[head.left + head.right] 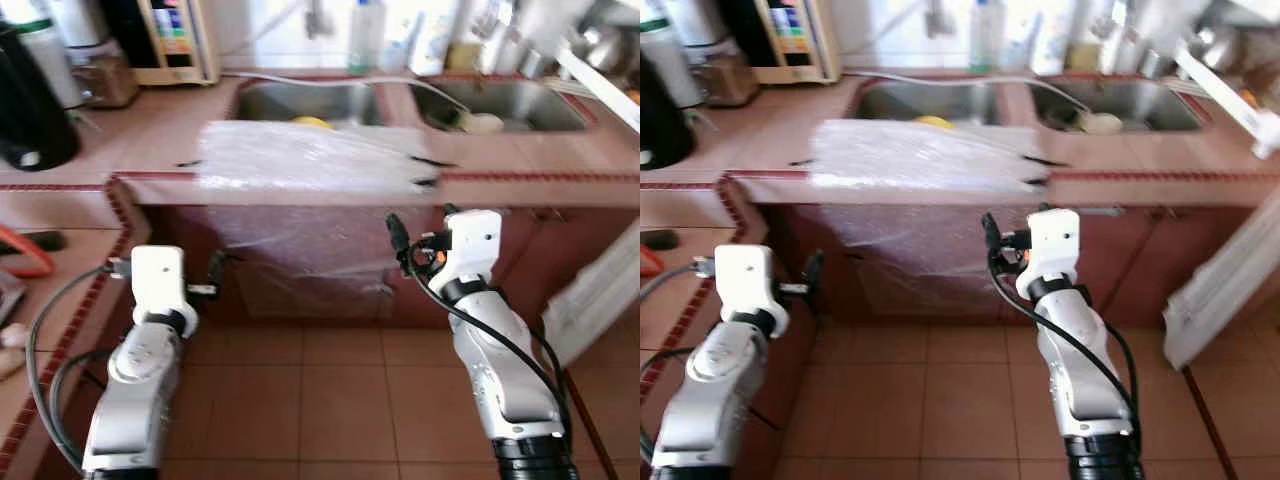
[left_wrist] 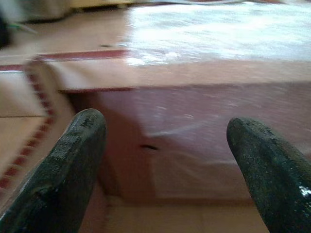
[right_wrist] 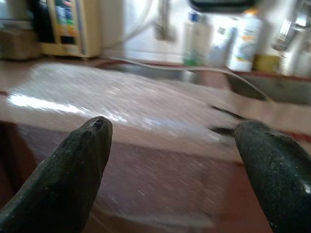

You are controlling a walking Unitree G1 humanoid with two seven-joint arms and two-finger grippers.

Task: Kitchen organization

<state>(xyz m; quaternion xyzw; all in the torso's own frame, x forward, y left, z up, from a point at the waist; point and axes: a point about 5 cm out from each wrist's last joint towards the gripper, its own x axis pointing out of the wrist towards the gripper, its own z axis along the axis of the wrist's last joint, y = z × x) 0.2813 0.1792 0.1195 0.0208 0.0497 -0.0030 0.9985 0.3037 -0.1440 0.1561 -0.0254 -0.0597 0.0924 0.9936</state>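
both grippers, left gripper and right gripper, hang wide and empty before the counter's front edge, over which a clear plastic sheet drapes beside the sink; likely an approach, needing a closer reach.

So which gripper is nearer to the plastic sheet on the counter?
Right. The right gripper hangs open just under the plastic sheet edge; the left gripper, open, sits lower, off its left side.

Plastic sheet drapes the counter edge and cabinet front; tiled floor before it lies open.
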